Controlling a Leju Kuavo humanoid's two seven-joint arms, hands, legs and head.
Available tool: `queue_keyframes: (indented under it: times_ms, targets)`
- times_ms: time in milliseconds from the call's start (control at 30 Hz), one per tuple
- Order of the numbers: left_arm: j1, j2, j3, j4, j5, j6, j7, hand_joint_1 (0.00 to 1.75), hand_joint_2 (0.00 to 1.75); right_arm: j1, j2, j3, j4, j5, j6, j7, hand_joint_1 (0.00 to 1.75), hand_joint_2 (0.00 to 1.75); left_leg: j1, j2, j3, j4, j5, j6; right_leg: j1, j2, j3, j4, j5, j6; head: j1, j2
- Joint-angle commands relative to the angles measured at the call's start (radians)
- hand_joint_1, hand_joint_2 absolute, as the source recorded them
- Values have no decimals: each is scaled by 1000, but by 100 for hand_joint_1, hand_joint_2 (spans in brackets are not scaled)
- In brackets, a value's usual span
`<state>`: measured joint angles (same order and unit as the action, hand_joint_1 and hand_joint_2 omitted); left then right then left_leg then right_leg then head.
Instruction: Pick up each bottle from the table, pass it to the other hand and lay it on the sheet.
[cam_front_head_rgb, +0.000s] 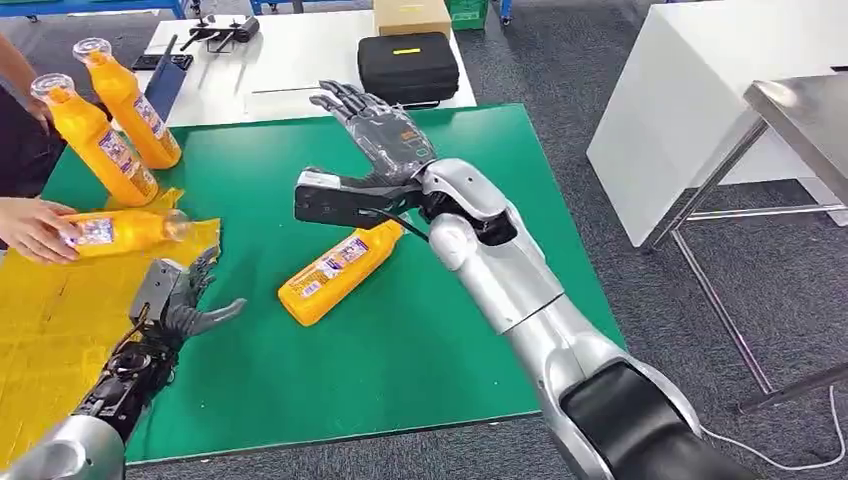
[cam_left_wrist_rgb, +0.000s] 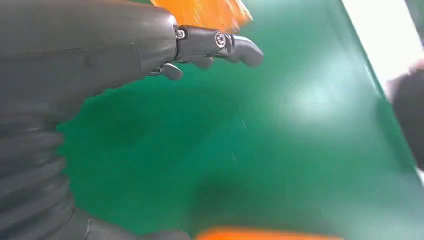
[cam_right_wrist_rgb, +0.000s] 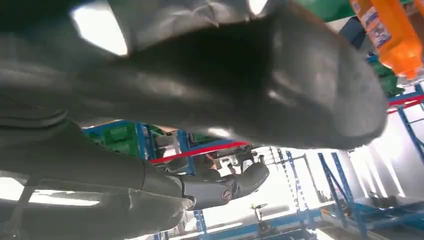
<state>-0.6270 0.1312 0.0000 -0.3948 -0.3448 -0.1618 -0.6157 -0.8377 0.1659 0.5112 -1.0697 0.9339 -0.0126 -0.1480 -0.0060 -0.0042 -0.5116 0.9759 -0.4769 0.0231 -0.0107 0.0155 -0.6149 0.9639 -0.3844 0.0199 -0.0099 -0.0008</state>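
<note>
Covering most of the worktop (cam_front_head_rgb: 450, 330) is a smooth green mat, with a crinkly yellow sheet (cam_front_head_rgb: 50, 320) at its left end. Right hand (cam_front_head_rgb: 375, 125) hangs above the mat, fingers straight and spread, holding nothing. Left hand (cam_front_head_rgb: 185, 295) sits low at the sheet's edge, fingers loosely apart, also empty. One orange plastic bottle (cam_front_head_rgb: 335, 270), labelled, lies on its side mid-mat, between the hands. Another bottle (cam_front_head_rgb: 120, 230) lies on the sheet under a person's hand (cam_front_head_rgb: 35, 228). Two more (cam_front_head_rgb: 110, 120) stand tilted at the far left corner.
</note>
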Motion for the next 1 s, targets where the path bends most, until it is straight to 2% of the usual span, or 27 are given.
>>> queue_keyframes:
  times_ms: [33, 300, 833, 933, 1000]
  targets:
    - [6, -53, -22, -7, 32, -49, -18, 0, 175, -33, -39, 17, 41, -2, -6, 7, 0, 0, 2, -2, 2, 1, -2, -2, 2, -4, 3, 0, -2, -1, 0, 0]
    - [75, -92, -89, -99, 72, -46, -16, 0, 175, 30, -40, 25, 12, 17, -28, 33, 0, 0, 2, -3, 4, 0, -1, -2, 2, -5, 6, -2, -2, -1, 0, 0]
    - [54, -87, -115, -40, 76, -40, -17, 0, 175, 54, -9, 18, 41, 43, -56, 42, 0, 0, 1, -1, 1, 1, -1, -2, 1, -3, 2, 0, -1, -1, 0, 0]
    - [23, -56, -133, -1, 86, -86, -26, 0, 175, 68, -14, 11, 39, 53, -67, 46, 0, 0, 2, -1, 2, 1, -1, -2, 2, -3, 3, 0, -1, -1, 0, 0]
    - [-62, -13, -166, 52, 110, -214, -16, 0, 175, 91, -39, -9, 15, 61, -72, 42, 0, 0, 2, -1, 2, 1, -2, -2, 2, -2, 3, 0, -1, -1, 0, 0]
